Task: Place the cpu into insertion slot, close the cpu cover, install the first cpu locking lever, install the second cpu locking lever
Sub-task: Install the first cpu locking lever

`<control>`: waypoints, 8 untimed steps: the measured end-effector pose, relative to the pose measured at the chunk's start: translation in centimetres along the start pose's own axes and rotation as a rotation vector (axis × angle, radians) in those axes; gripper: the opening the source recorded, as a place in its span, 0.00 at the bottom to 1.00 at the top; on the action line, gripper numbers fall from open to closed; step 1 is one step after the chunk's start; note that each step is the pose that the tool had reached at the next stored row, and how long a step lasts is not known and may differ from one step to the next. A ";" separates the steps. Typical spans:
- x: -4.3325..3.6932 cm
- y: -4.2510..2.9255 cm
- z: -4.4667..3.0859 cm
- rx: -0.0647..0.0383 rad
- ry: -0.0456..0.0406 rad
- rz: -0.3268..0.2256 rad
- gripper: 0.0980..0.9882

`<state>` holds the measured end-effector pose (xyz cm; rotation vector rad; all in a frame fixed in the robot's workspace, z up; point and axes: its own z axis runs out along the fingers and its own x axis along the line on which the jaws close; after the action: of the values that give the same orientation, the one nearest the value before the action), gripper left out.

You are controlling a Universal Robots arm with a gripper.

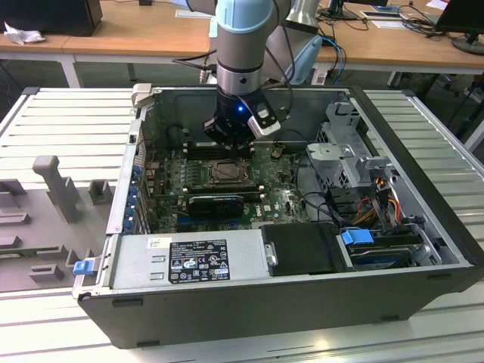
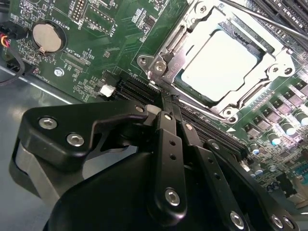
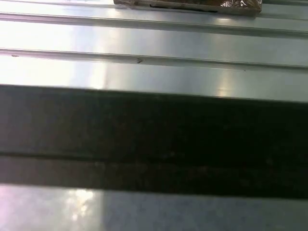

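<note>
the cpu [image 2: 219,67] already sits flat in the insertion slot [image 2: 269,45], with the cpu cover [image 2: 180,36] lying around it. the tool [image 2: 166,113] hangs just beside the socket's near corner, its fingers pinched narrow together, holding nothing.

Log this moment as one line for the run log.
chip: seated in socket | cover: closed over it | hand: just beside socket
</note>
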<state>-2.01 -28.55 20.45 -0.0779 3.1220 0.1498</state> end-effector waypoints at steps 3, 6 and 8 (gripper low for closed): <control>-0.02 -0.02 0.11 0.003 0.0003 0.000 0.01; -0.04 -0.02 0.17 0.008 0.0004 0.001 0.01; -0.04 -0.03 0.18 0.010 0.0004 0.001 0.01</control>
<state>-1.97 -28.56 20.26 -0.0758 3.1230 0.1339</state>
